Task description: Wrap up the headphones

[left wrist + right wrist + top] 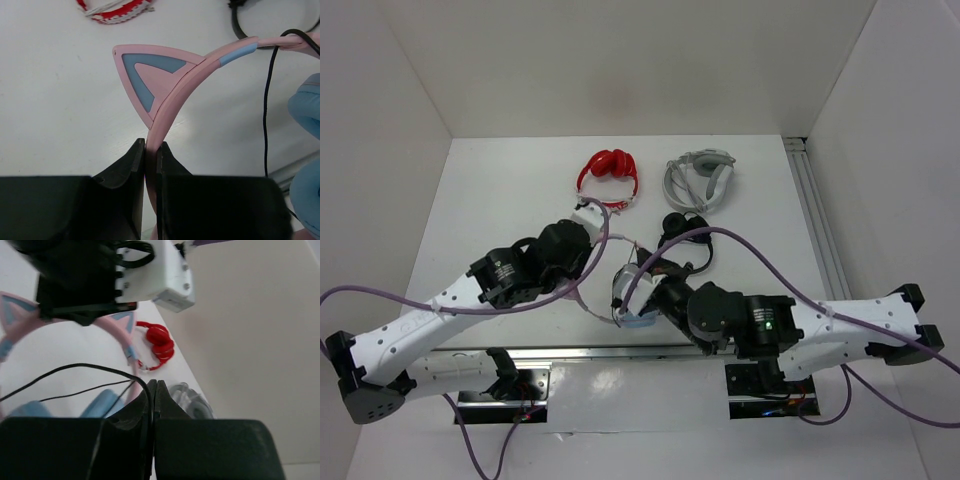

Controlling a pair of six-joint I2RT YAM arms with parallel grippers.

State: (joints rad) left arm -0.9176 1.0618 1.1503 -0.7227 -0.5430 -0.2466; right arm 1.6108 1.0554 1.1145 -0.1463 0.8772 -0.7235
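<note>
1. The left gripper [152,145] is clamped on the pink band of the headphones [172,97], just below one cat ear [145,75]. I'd guess this anchors the set so it cannot slide.
2. The right gripper [151,385] is pinched shut on the thin dark cable [266,115], which loops slack beside a blue earcup [306,105]. That grip looks meant for leading the cord round.
3. The headphones are held up above the table between both arms, nearer them than the red pair [610,175] and the grey pair [700,178].
4. Little cord looks wound yet.
</note>
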